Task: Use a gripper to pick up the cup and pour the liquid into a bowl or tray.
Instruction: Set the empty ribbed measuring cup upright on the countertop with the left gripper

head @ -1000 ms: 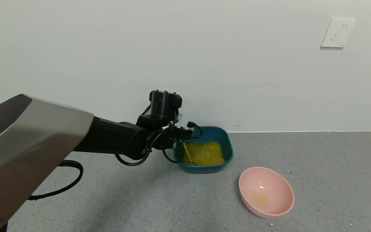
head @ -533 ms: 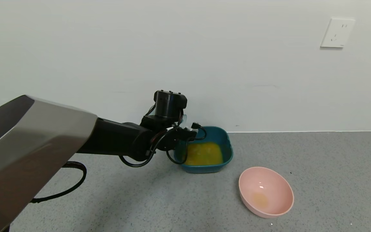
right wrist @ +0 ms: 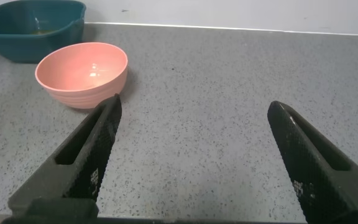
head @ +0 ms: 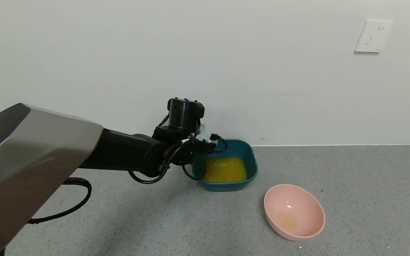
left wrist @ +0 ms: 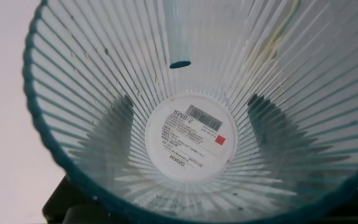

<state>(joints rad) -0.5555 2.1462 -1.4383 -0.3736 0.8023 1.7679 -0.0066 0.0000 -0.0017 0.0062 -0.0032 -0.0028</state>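
My left gripper [head: 198, 140] is shut on the ribbed pale blue-green cup [head: 201, 129], held tipped over the near-left rim of the dark teal basin [head: 252, 156]. In the head view the hand hides most of the cup. In the left wrist view I look into the cup [left wrist: 191, 62]: it is empty, with a white label on its base, and the fingers [left wrist: 118, 118] show as dark shapes through its walls. Orange-yellow liquid [head: 225, 169] lies in the basin. My right gripper [right wrist: 196, 102] is open and empty above the grey surface, out of the head view.
A round pink bowl [head: 294, 211] with a little orange residue stands to the front right of the basin; it also shows in the right wrist view [right wrist: 82, 71] next to the basin [right wrist: 36, 37]. The wall is just behind the basin. A black cable [head: 73, 199] loops under the left arm.
The stream from the cup into the basin has stopped and the foamy liquid has settled smooth. The left gripper with the cup has risen slightly.
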